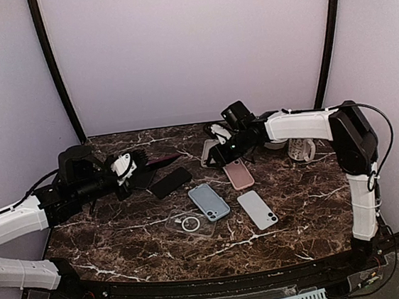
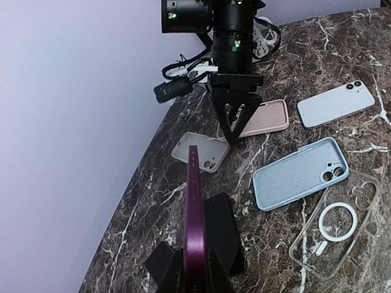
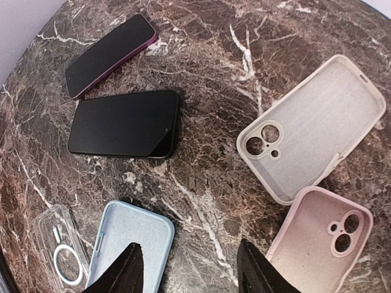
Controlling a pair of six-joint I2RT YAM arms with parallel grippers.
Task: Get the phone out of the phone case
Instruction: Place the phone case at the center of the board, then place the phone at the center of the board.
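My left gripper [image 1: 136, 167] is shut on one end of a purple phone case [image 1: 159, 160] and holds it above the table. In the left wrist view the case [image 2: 194, 201] stands edge-on between the fingers. The right wrist view shows its dark face [image 3: 113, 54]; I cannot tell whether a phone sits inside. A black phone [image 1: 171, 182] lies flat on the marble table just beside and below it [image 2: 225, 235] [image 3: 125, 124]. My right gripper [image 1: 220, 154] is open and empty [image 3: 189, 271], low over the table between a blue case and a pink case.
Empty cases lie around: blue [image 1: 208, 201], pink [image 1: 238, 174], pale grey [image 1: 210, 150] and clear with a ring [image 1: 189, 224]. A pale phone [image 1: 257, 209] lies face down at the right. A white object [image 1: 301, 150] sits at the back right. Curved walls enclose the table.
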